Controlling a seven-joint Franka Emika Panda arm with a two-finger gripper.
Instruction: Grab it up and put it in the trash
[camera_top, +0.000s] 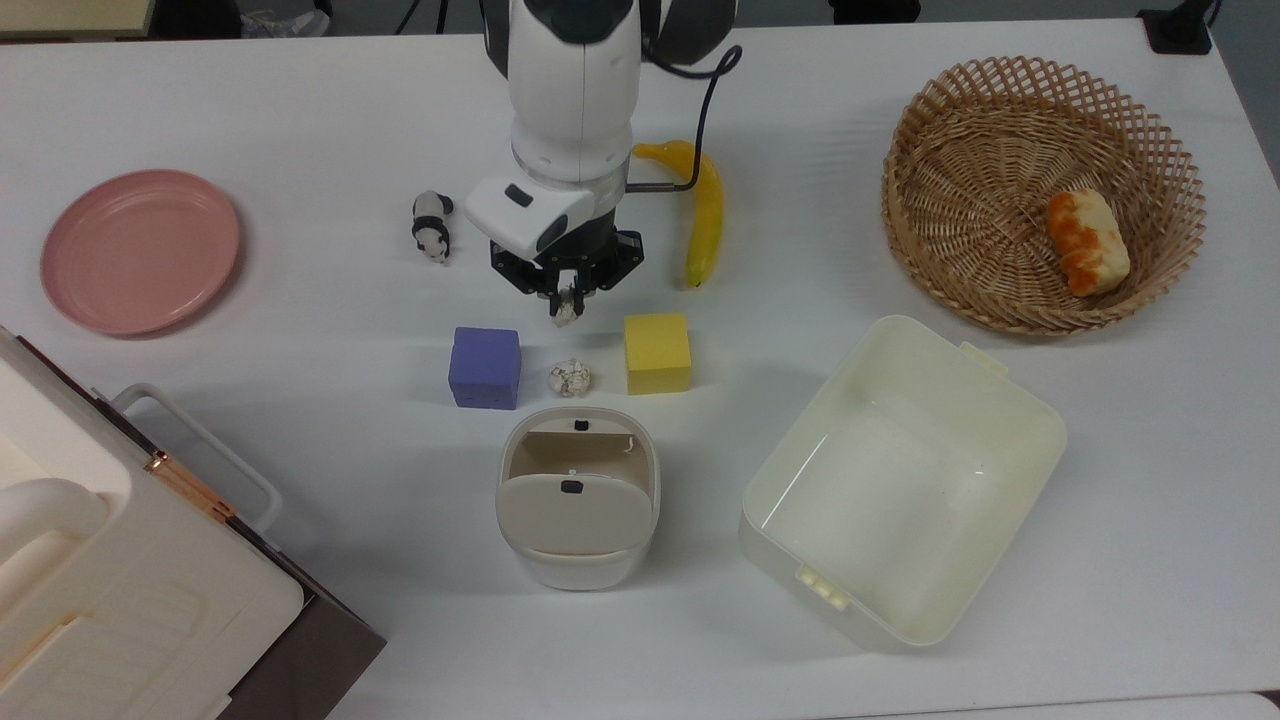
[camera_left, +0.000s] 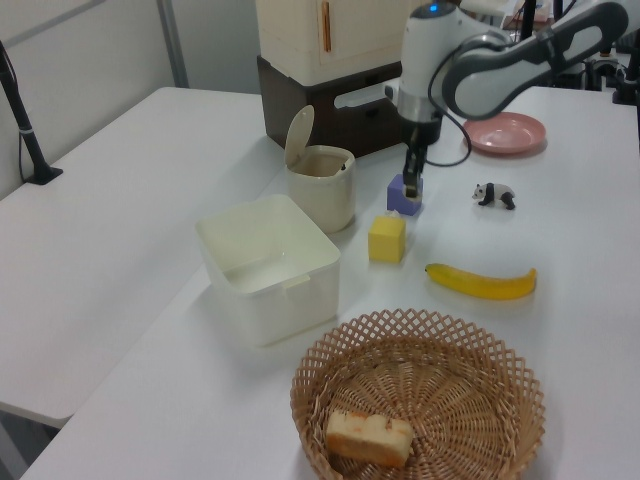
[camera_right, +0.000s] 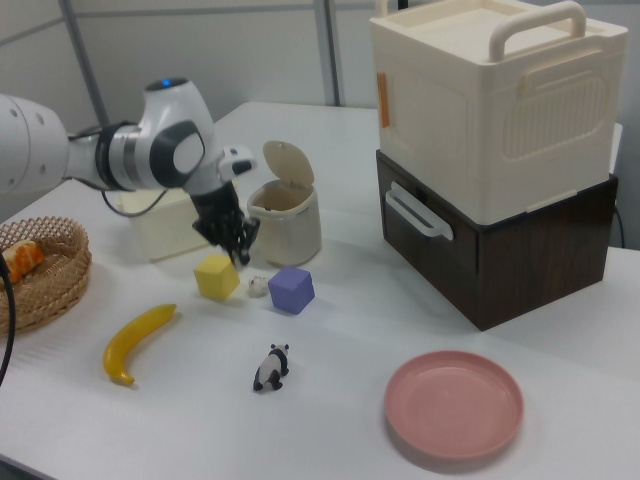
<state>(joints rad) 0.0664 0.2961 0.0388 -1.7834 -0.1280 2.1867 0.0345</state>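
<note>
The paper wad (camera_top: 567, 311) was pinched at the jaws' tips; slippage before the trash bin (camera_top: 577, 497) was judged possible.

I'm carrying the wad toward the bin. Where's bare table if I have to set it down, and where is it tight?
Bare white table lies between the pink plate and the small panda figure, and again below the cream swing-lid bin in the top view. It is tight between the purple cube and yellow cube, where a second speckled paper wad sits.
</note>
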